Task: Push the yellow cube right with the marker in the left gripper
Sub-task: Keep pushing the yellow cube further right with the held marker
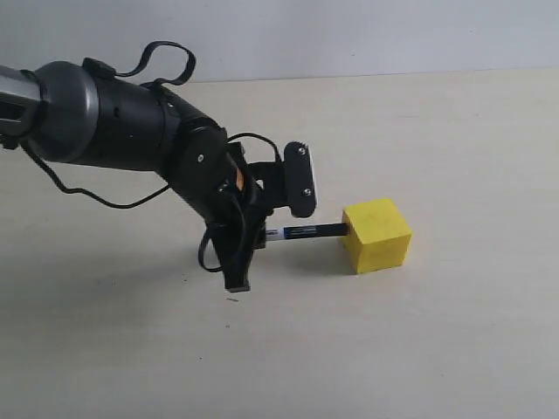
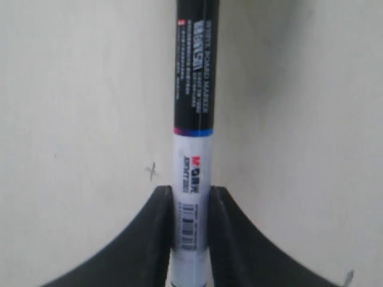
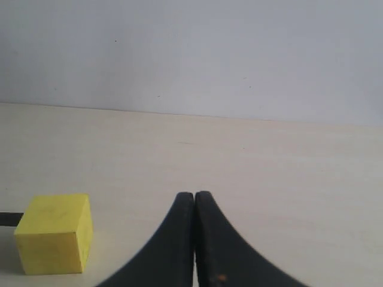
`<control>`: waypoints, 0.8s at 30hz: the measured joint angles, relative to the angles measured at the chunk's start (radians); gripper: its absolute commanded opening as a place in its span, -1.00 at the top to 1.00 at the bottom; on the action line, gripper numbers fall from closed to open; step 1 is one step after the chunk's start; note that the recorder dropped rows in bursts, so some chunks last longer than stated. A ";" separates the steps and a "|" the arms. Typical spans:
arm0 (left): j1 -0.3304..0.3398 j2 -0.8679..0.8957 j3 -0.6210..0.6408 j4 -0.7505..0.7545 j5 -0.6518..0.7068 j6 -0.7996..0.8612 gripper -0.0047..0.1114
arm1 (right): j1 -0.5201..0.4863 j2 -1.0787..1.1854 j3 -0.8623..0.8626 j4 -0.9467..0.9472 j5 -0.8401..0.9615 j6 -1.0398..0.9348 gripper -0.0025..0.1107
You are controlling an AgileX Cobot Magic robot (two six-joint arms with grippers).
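In the exterior view the yellow cube (image 1: 376, 235) sits on the pale table right of centre. The marker (image 1: 306, 231) lies level just above the table, its black end touching the cube's left face. My left gripper (image 1: 269, 234) is shut on the marker's white end. The left wrist view shows the marker (image 2: 192, 119) pointing away, its white labelled barrel pinched by the left gripper (image 2: 191, 200). My right gripper (image 3: 194, 198) is shut with nothing in it. Off to one side of it are the cube (image 3: 54, 233) and the marker's black end (image 3: 8, 219). The exterior view does not show the right arm.
The pale wooden table (image 1: 454, 140) runs back to a white wall (image 1: 349, 35). A small pen mark (image 2: 152, 171) is on the table beside the marker.
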 measured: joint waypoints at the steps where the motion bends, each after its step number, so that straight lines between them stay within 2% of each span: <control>1: -0.009 0.006 -0.014 -0.004 0.000 -0.005 0.92 | 0.000 0.000 0.000 0.000 0.000 0.000 0.96; 8: 0.003 0.013 -0.053 0.025 0.190 -0.017 0.92 | 0.000 0.000 0.000 0.000 0.000 0.000 0.96; 11: -0.010 0.019 -0.053 0.025 0.128 -0.019 0.92 | 0.000 0.000 0.000 0.000 0.000 0.000 0.96; 13: -0.051 0.033 -0.061 0.019 0.057 -0.021 0.92 | 0.000 0.000 0.000 0.000 0.000 0.000 0.96; 17: -0.096 0.046 -0.074 0.018 0.058 -0.021 0.92 | 0.000 0.000 0.000 0.000 0.000 0.000 0.96; 24: -0.044 0.046 -0.077 0.047 0.188 -0.055 0.92 | 0.000 0.000 0.000 0.000 0.000 0.000 0.96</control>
